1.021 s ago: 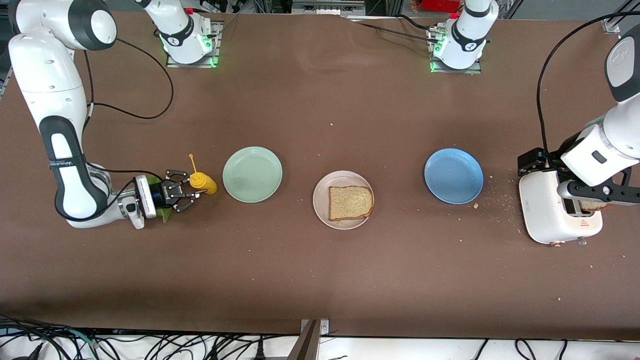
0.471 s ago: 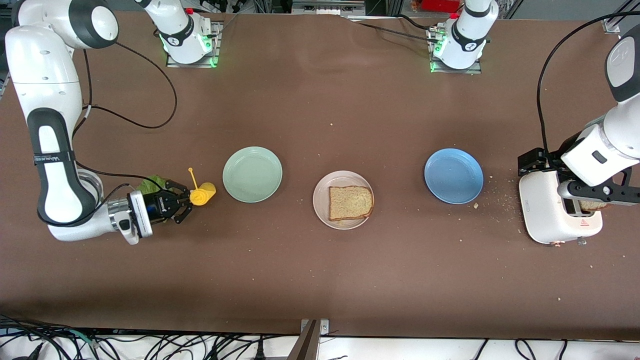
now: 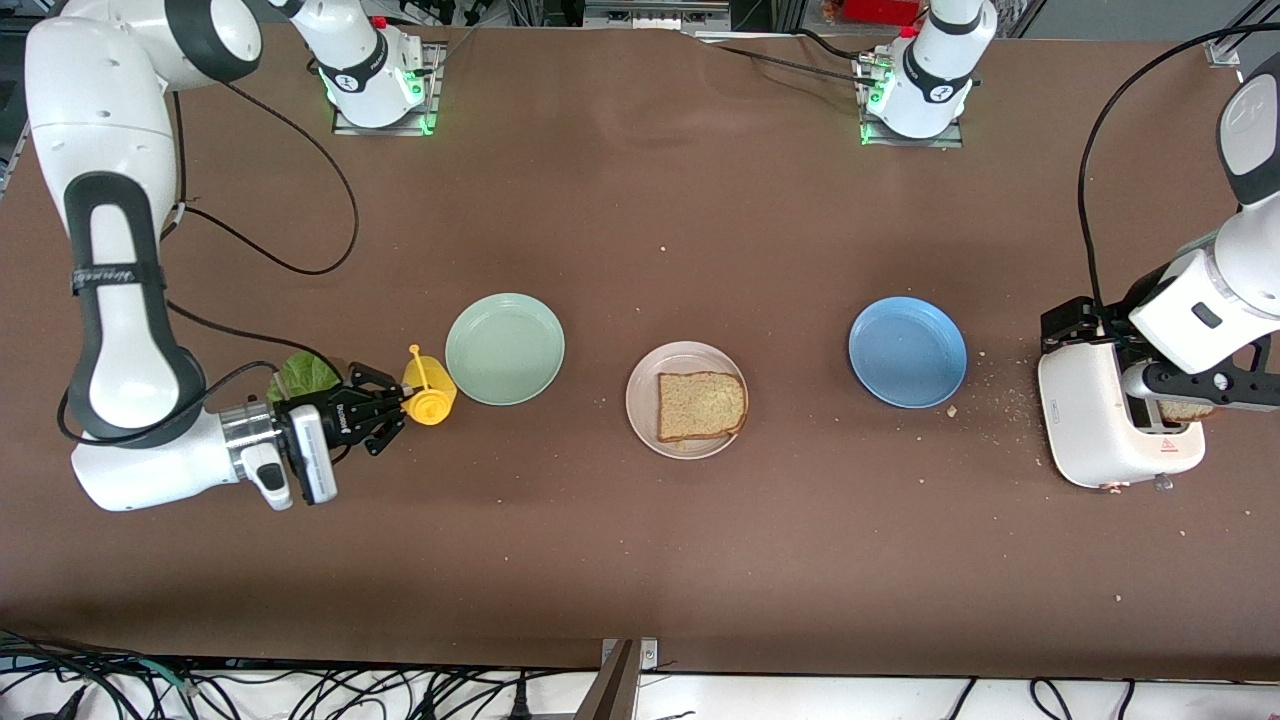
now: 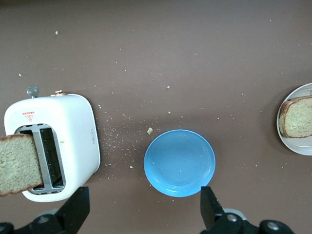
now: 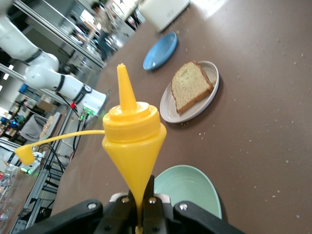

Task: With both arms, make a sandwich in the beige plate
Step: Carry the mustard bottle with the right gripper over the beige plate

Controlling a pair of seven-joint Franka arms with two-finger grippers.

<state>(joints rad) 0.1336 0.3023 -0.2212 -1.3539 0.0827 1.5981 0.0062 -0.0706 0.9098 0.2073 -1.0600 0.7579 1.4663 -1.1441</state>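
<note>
The beige plate (image 3: pixel 645 420) sits mid-table with one bread slice (image 3: pixel 701 405) on it. A second slice (image 3: pixel 1185 410) stands in the white toaster (image 3: pixel 1095 420) at the left arm's end. My left gripper (image 3: pixel 1200 395) hangs open over the toaster; in the left wrist view (image 4: pixel 144 214) its jaws stand wide apart and hold nothing. My right gripper (image 3: pixel 395 410) is shut on a yellow squeeze bottle (image 3: pixel 430 403) beside the mint-green plate (image 3: pixel 505 348). The lettuce leaf (image 3: pixel 303 375) lies on the table by the right wrist. The right wrist view shows the bottle (image 5: pixel 131 141) pinched in the jaws.
A blue plate (image 3: pixel 907 351) lies between the beige plate and the toaster. Crumbs are scattered on the table near the toaster. The bottle's cap dangles on its tether (image 5: pixel 27 153).
My right gripper turned the yellow bottle, carried it toward the mint-green plate and closed tighter on it. The left arm has barely moved.
</note>
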